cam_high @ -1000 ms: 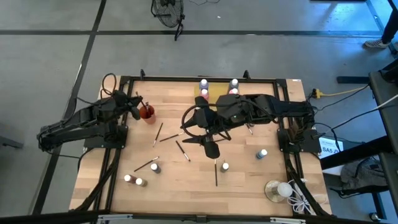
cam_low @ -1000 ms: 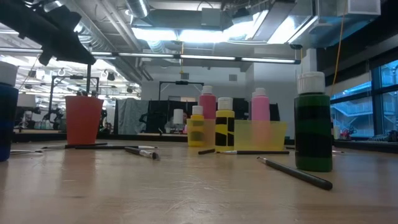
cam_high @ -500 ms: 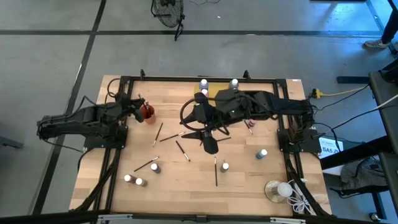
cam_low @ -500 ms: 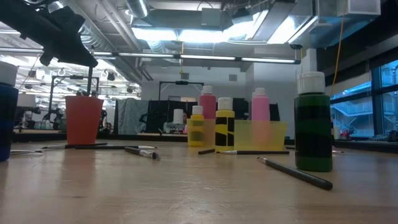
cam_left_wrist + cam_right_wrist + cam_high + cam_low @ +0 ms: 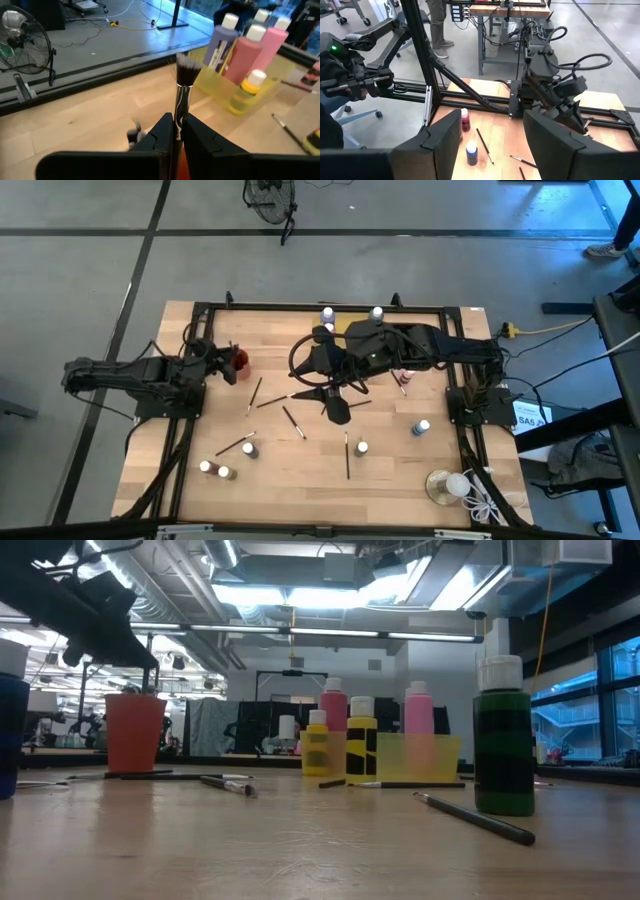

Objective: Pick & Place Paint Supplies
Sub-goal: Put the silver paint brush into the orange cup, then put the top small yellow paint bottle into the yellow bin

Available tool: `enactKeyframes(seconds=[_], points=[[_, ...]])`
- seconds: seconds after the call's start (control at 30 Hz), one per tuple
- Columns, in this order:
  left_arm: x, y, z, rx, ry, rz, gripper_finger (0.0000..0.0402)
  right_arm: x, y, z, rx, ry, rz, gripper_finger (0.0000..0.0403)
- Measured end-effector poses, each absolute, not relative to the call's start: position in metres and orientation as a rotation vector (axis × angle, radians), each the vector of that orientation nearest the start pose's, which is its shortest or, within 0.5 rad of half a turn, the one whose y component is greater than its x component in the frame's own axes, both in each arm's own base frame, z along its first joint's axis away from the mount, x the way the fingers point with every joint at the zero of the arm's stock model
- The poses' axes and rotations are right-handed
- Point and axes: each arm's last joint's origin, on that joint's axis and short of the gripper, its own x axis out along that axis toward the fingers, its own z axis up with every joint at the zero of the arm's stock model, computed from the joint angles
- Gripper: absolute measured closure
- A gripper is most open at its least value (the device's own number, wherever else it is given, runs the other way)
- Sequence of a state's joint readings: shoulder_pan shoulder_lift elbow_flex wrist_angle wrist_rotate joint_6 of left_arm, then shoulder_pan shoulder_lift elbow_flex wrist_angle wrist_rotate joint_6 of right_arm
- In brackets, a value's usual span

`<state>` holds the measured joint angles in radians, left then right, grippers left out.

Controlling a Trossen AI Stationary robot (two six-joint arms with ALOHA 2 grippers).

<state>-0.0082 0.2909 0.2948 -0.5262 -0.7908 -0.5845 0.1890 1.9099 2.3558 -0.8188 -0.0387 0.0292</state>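
Note:
My left gripper [image 5: 220,363] [image 5: 177,121] stands at the table's left, right beside the red cup [image 5: 238,360] [image 5: 133,732], and is shut on a paintbrush [image 5: 183,82] with a silver ferrule and dark bristles. My right gripper [image 5: 337,410] [image 5: 490,142] hangs open high over the table's middle with nothing between its fingers. The yellow tray [image 5: 227,97] at the far middle holds purple, pink and yellow white-capped bottles [image 5: 247,52]. Loose brushes [image 5: 255,393] and small bottles [image 5: 249,449] lie scattered on the wood. My left gripper pinches the paintbrush just below its silver ferrule [image 5: 179,107] between its two fingertips. The fingers come in nearly level from the table's left and lie across the brush. The brush stands upright, bristles up. Its lower end is hidden behind the fingers, with the cup's red [image 5: 183,162] showing there.
More brushes [image 5: 347,458] [image 5: 293,420] and small bottles [image 5: 362,448] [image 5: 423,426] [image 5: 214,470] lie toward the near side. A green bottle [image 5: 503,735] stands close to the low camera. A clear dish with a white ball [image 5: 447,485] sits at the near right corner.
My left arm still lies across the table's left side. Its gripper has sunk toward the red cup and stays shut on the brush.

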Motion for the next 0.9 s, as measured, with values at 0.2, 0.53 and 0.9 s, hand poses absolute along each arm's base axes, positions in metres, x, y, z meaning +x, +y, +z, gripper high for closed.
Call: enactKeyframes(seconds=[0.2, 0.53, 0.9], points=[[0.089, 0.019, 0.187, -0.325, 0.281, 0.876, 0.0376, 0.386, 0.075, 0.477, 0.001, 0.376, 0.219, 0.0187], [0.09, 0.018, 0.18, -0.336, 0.318, 0.83, 0.0339, 0.385, 0.076, 0.476, 0.006, 0.385, 0.253, 0.0187], [0.091, 0.016, 0.179, -0.341, 0.356, 0.752, 0.025, 0.385, 0.079, 0.476, 0.007, 0.387, 0.27, 0.0188]])
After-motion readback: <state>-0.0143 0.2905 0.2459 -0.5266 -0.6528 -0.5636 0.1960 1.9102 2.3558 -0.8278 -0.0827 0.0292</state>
